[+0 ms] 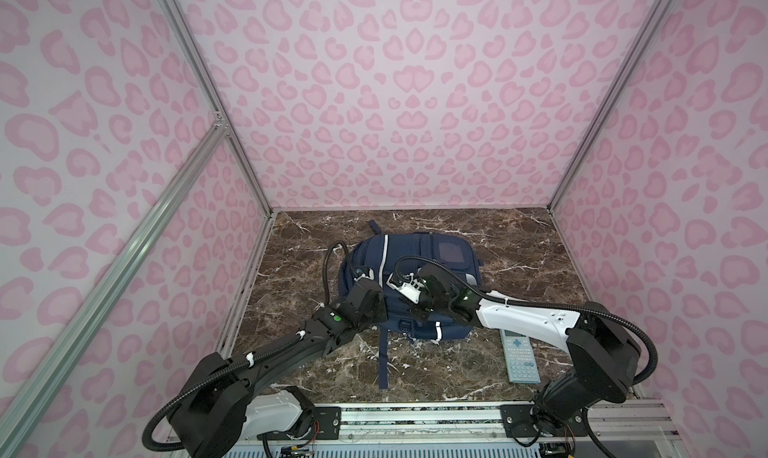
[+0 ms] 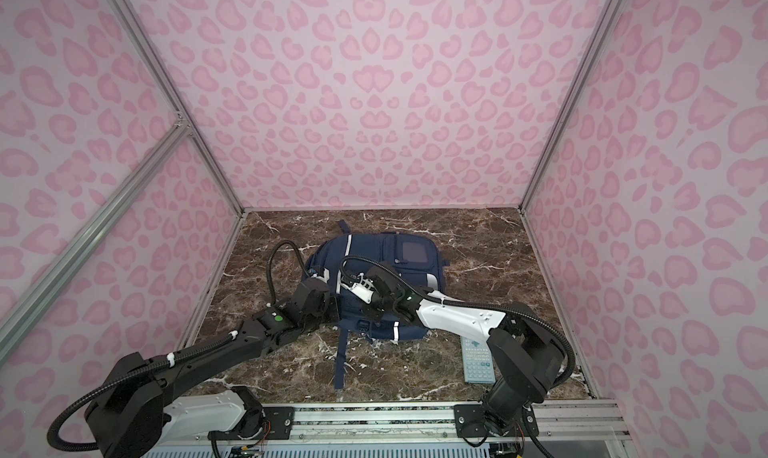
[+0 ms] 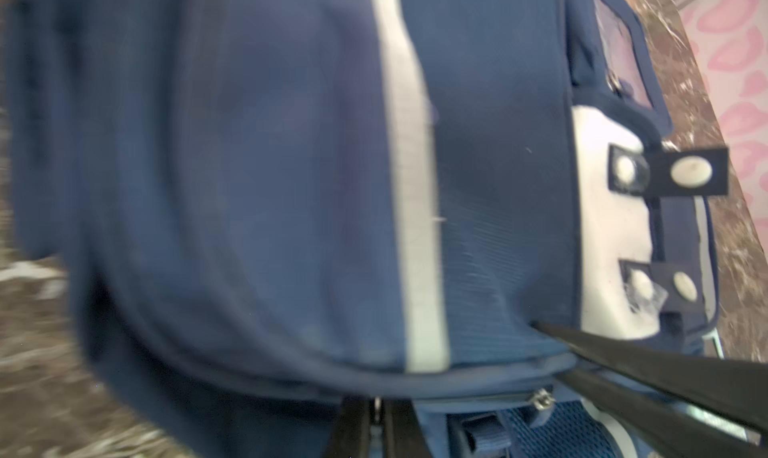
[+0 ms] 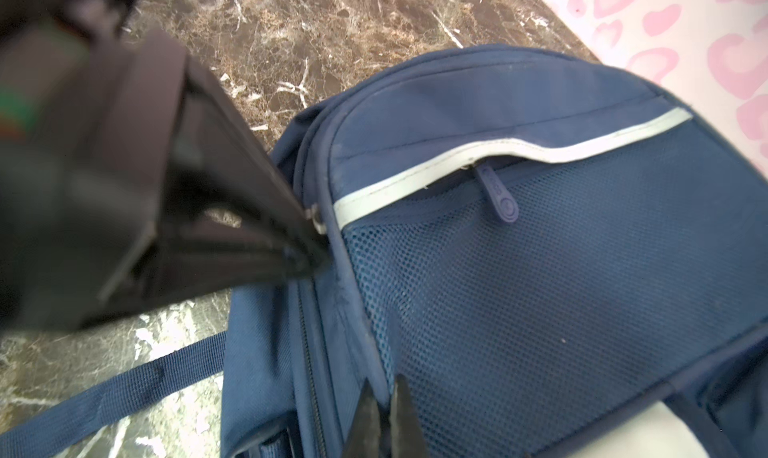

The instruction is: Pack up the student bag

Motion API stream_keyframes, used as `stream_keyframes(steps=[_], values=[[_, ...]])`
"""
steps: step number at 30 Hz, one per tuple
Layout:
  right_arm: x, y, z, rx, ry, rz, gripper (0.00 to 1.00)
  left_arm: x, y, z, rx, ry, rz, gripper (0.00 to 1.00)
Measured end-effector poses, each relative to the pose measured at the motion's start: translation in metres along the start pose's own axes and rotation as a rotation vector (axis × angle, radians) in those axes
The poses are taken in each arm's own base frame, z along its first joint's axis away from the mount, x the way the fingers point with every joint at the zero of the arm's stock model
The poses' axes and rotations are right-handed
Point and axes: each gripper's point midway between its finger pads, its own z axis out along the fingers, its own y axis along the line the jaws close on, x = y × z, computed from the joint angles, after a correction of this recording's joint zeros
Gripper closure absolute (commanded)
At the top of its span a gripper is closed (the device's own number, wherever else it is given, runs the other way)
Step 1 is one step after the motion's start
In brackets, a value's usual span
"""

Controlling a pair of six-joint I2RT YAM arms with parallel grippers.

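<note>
The student bag (image 1: pixel 436 248) (image 2: pixel 374 248), navy with white stripes, lies flat in the middle of the marble table in both top views. Both grippers are at its near half, close together. In the left wrist view my left gripper (image 3: pixel 376 410) is shut on a small metal zipper pull (image 3: pixel 376 402) at the bag's (image 3: pixel 270 165) edge; the same pull (image 4: pixel 316 223) shows at its fingertips in the right wrist view. My right gripper (image 4: pixel 384 402) is shut on a fabric seam of the bag (image 4: pixel 540 289) beside the mesh pocket. In a top view the left gripper (image 1: pixel 380 310) and right gripper (image 1: pixel 415 312) are mostly hidden by their wrists.
A light-blue calculator (image 1: pixel 519 360) (image 2: pixel 478 360) lies on the table (image 1: pixel 540 248) to the right of the bag, near the front. A navy strap (image 1: pixel 383 360) trails from the bag toward the front edge. Pink patterned walls enclose three sides.
</note>
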Motion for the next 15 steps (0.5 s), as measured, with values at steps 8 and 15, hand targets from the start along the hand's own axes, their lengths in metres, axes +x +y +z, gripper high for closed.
stream_keyframes(steps=[8, 15], values=[[-0.009, 0.003, -0.003, -0.006, -0.02, -0.046, 1.0, -0.018, 0.03, -0.031, -0.001, -0.061, -0.046, 0.96], [0.012, -0.021, -0.017, 0.043, 0.022, -0.066, 0.66, 0.009, -0.001, -0.039, 0.141, -0.01, 0.001, 0.97]])
